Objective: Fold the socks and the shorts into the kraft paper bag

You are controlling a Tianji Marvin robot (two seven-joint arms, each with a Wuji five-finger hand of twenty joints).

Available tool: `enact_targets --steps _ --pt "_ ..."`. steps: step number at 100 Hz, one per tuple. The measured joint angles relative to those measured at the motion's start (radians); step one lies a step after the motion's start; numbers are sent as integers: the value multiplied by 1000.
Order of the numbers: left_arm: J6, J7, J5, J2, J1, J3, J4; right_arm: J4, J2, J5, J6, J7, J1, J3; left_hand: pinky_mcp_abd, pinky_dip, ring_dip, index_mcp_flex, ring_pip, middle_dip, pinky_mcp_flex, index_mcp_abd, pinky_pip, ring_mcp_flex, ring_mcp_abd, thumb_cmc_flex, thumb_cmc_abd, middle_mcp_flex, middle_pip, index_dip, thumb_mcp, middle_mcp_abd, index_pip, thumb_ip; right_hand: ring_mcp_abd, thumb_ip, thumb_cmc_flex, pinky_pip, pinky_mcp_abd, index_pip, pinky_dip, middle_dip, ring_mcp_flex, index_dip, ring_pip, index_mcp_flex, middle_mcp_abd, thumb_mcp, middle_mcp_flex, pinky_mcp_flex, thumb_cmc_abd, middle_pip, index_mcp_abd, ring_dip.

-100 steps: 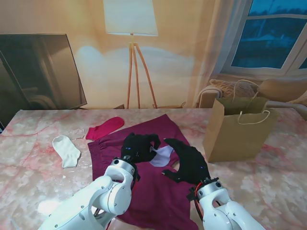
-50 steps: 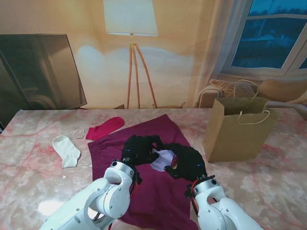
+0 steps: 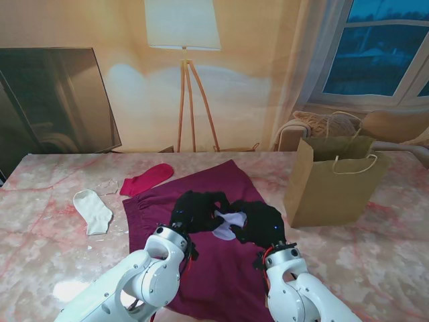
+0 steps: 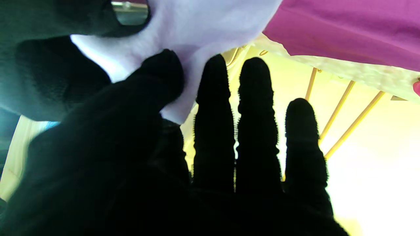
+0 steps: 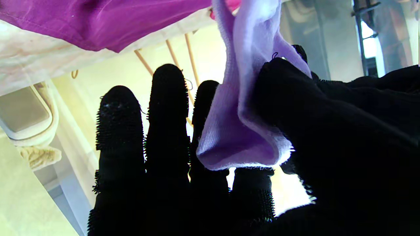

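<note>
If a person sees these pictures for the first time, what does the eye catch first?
Two black gloved hands, the left hand and the right hand, meet over the magenta shorts at the table's middle, both pinching a pale lilac sock. On the right stands the kraft paper bag, upright and open.

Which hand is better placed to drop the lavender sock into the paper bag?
Probably the right hand: it pinches the lavender sock and is nearer the kraft paper bag on the right.
</note>
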Motion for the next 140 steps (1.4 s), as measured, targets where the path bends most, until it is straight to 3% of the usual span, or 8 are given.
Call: enact_targets --steps 15,29,44,52,63,72,93,140 --pt "-20 1 -8 0 6 -7 0 18 -5 22 -1 -10 16 -12 0 0 0 0 0 0 -7 0 0 0 0 0 0 0 1 0 0 0 0 0 9 -21 46 84 14 168 -1 -12 92 -148 79 23 1 -1 126 87 2 -9 -35 11" --pt "-41 9 -4 1 15 -16 0 31 -12 35 -3 -21 30 -19 0 0 0 -2 0 0 -12 0 0 -1 0 0 3 0 4 0 0 1 0 0 12 -21 59 127 27 213 -4 -26 112 -174 195 69 1 1 169 137 36 1 -59 44" --pt "-55 -15 21 7 45 -53 -25 29 -14 31 -2 -17 36 -15 0 0 -9 -149 -94 -133 -79 68 -101 -103 23 -26 43 -208 87 -92 -21 5 -96 0 13 -31 59 137 27 214 -8 -32 112 -174 242 80 7 10 179 151 50 15 -72 49" --pt "-66 -33 36 15 63 -77 -44 18 -14 31 -1 -5 35 -5 0 7 -22 -207 -157 -265 -115 142 -159 -162 23 -90 73 -338 114 -230 -16 33 -260 0 14 -31 59 137 28 214 -8 -32 112 -173 244 91 8 11 179 153 50 22 -75 49" --pt "-74 -47 55 25 92 -113 -67 -14 -13 25 3 25 28 20 -1 8 -69 -207 -257 -338 -175 282 -260 -283 25 -121 94 -470 97 -577 -66 53 -617 0 19 -31 60 137 33 214 -8 -32 112 -168 254 91 9 11 179 154 50 22 -75 49" --pt "-74 -73 68 32 117 -147 -86 -50 -11 10 5 63 20 47 0 8 -124 -205 -336 -366 -198 319 -319 -310 26 -137 98 -521 67 -687 -108 61 -711 0 19 -31 60 137 33 214 -14 -32 112 -163 254 91 9 11 179 155 50 22 -75 49" --pt "-75 -81 68 40 166 -219 -87 -131 3 -16 2 133 9 115 12 -25 -201 -201 -403 -402 -215 326 -388 -368 24 -144 109 -544 30 -714 -127 72 -737 0 19 -31 60 137 33 214 -14 -32 112 -162 254 91 9 11 179 155 50 22 -76 49" --pt "-72 -90 72 52 223 -304 -94 -230 20 -31 50 257 88 264 12 -65 -226 -164 -414 -427 -236 328 -430 -403 22 -143 121 -573 7 -715 -140 73 -739 0 19 -31 60 137 33 214 -25 -24 112 -161 215 100 9 11 179 151 50 22 -96 49"
